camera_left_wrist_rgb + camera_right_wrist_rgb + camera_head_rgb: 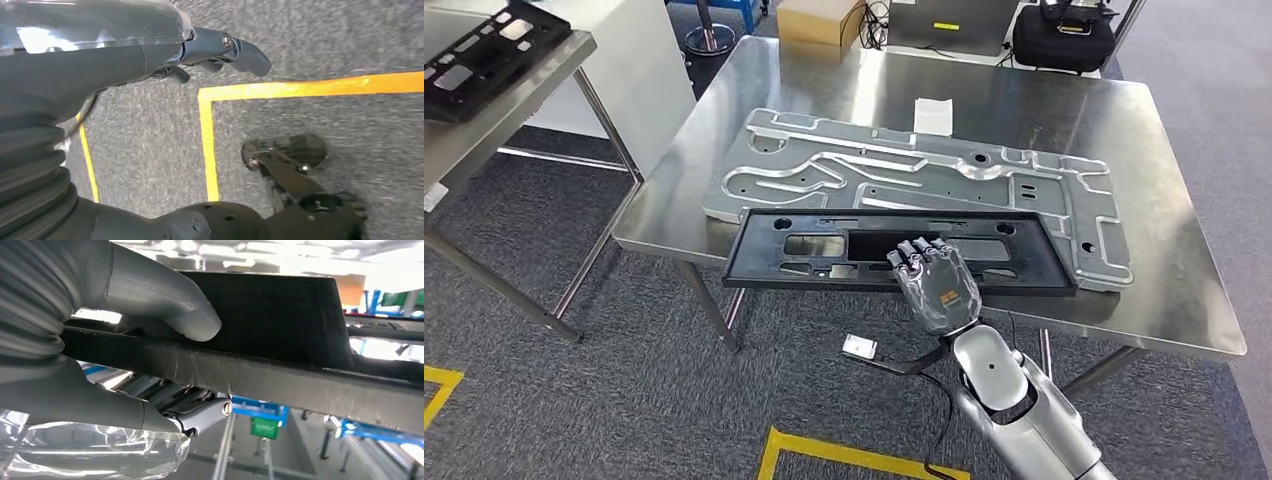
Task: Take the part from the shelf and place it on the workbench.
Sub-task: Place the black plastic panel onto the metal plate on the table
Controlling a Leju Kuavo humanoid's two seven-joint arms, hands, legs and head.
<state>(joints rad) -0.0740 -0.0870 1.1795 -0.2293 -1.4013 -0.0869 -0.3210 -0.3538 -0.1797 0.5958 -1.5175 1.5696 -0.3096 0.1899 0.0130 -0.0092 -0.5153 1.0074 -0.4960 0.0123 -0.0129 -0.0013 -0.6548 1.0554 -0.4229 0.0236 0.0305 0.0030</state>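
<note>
The black plastic part (pixel 824 250), a long flat frame with cut-outs, is held in the air at the front of the steel workbench (pixel 1164 300). Its far edge overlaps a large silver metal panel (pixel 944 170), and its near left corner juts past the bench's front edge. My right hand (pixel 939 285) grips the part's near edge around the middle. In the right wrist view the thumb (pixel 185 315) presses one face of the black part (pixel 280 305) and the fingers (pixel 200 412) reach under the other. My left hand (pixel 210 47) hangs over the grey floor, holding nothing.
A second black part (pixel 484 55) lies on the steel shelf (pixel 514 100) at the far left. A white slip (pixel 933 115), a cardboard box (pixel 819 18) and a black bag (pixel 1064 35) sit beyond the panel. Yellow floor tape (pixel 854 455) lies below the bench, and a small white item (pixel 859 347) is mounted on my right wrist.
</note>
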